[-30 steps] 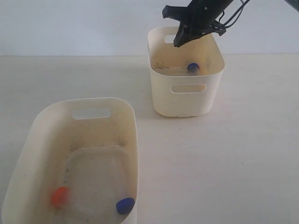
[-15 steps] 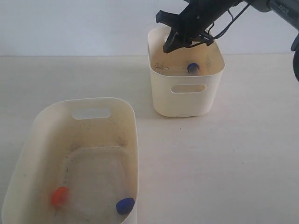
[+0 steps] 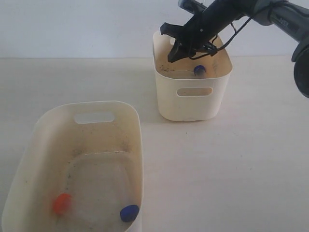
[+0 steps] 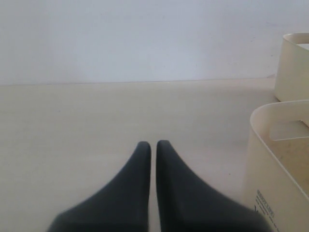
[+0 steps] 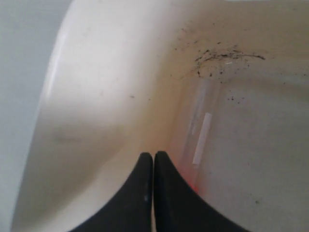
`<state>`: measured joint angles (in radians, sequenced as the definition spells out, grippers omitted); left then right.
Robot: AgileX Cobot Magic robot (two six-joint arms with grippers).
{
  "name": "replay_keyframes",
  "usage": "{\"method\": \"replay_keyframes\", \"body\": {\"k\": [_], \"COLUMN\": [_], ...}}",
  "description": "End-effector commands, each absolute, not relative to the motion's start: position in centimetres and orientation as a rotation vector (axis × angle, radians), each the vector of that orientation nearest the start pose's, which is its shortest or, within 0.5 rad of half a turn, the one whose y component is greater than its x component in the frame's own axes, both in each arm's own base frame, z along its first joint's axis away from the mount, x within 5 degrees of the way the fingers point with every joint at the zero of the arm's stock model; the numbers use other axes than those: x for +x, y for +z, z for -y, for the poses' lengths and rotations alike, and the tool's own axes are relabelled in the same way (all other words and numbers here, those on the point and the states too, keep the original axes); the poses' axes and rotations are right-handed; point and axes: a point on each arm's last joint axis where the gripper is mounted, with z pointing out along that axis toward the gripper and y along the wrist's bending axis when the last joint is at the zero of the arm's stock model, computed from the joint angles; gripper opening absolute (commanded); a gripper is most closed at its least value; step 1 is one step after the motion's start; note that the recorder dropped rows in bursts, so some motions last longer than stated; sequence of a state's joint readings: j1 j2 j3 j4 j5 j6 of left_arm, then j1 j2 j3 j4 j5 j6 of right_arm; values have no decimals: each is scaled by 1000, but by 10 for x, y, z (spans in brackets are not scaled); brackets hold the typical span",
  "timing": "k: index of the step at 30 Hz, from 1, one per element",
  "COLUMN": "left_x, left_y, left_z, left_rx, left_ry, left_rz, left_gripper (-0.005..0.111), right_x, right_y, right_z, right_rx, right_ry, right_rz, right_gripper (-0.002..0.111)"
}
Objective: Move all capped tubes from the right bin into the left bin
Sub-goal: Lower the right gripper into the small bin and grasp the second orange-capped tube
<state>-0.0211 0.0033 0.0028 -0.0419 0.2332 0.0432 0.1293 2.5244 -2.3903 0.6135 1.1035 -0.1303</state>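
The right bin [image 3: 193, 99] stands at the back, and a blue-capped tube [image 3: 199, 70] lies inside it. My right gripper [image 3: 173, 57] dips over that bin's far left corner, shut with nothing held. In the right wrist view its tips [image 5: 153, 155] sit beside a clear tube [image 5: 199, 130] lying along the bin wall [image 5: 106, 96]; a bit of red cap shows behind one finger. The left bin [image 3: 36, 140] in front holds an orange-capped tube [image 3: 62, 203] and a blue-capped tube [image 3: 129, 212]. My left gripper [image 4: 153, 144] is shut and empty over the bare table.
Dark specks mark the floor of the right bin [image 5: 227, 57]. In the left wrist view the left bin [image 4: 275, 159] stands close beside the gripper and the right bin [image 4: 292, 67] behind it. The pale table [image 3: 231, 164] runs between and around both bins.
My right gripper has moved left and lower, from above the right bin's back rim down toward its far left corner. The tubes have not moved.
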Motion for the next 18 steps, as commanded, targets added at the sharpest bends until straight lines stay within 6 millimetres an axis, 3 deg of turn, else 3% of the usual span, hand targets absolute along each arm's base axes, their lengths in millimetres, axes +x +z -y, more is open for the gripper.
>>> {"method": "replay_keyframes", "body": {"k": [1,9,12,15,18], "left_x": [55,55,55,55,55], "left_y": [192,192,192,192,192], "left_z": [2,2,2,2,2], "left_rx": [20,20,20,20,20], "left_ry": [-26,-26,-26,-26,-26], "left_rz": [-1715,-1715,-1715,-1715,-1715], "left_gripper": [4,4,4,4,4], "right_x": [534,534,535,535,535], "right_y": [189,180,176,175,174], "right_z": [-115,-118,-116,-116,-119], "right_rx": [-105,-102,-112,-129,-105], "right_ry": [833,830,778,738,742], "right_rz": [-2617,-2639,-2646,-2650,-2658], "right_gripper": [0,0,6,28,66]}}
